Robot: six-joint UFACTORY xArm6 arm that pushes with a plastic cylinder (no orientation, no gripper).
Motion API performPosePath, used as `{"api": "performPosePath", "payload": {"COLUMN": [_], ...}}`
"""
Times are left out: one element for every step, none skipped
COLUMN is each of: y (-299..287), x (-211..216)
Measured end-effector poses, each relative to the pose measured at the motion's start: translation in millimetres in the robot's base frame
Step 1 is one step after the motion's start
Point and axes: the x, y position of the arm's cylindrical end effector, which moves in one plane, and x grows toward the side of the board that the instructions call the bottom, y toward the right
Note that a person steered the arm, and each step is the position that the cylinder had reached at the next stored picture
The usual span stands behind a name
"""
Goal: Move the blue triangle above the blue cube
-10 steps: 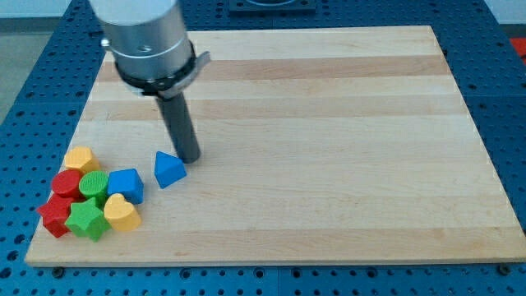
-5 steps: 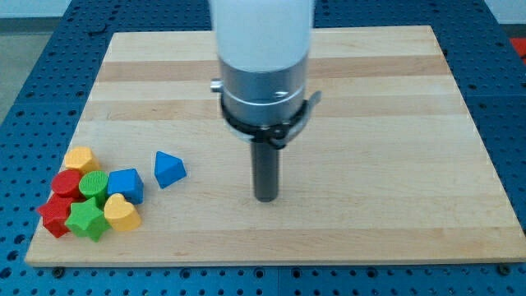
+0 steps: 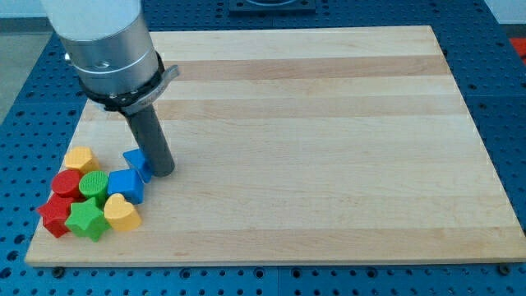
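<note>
The blue triangle (image 3: 136, 161) lies at the view's lower left, just above the blue cube (image 3: 126, 184) and touching or nearly touching it. My tip (image 3: 162, 171) is at the triangle's right side, against it, and the rod hides part of the triangle. The blue cube sits at the right edge of a cluster of blocks.
The cluster at the view's bottom left holds a yellow block (image 3: 80, 158), a red block (image 3: 66, 182), a green round block (image 3: 94, 187), a yellow heart (image 3: 121, 212), a green star (image 3: 85, 220) and a red star (image 3: 54, 216). The wooden board (image 3: 329, 123) has its left edge close by.
My tip swung out to the right, to about the board's middle, then came back left to the triangle's right side. The blue triangle has moved left, now above the blue cube.
</note>
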Motion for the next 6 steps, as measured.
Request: {"api": "performPosePath", "payload": {"y": [-9,-10,-10,-10,-9,-9], "x": [0,-2,-10,-19,-24,-28]}}
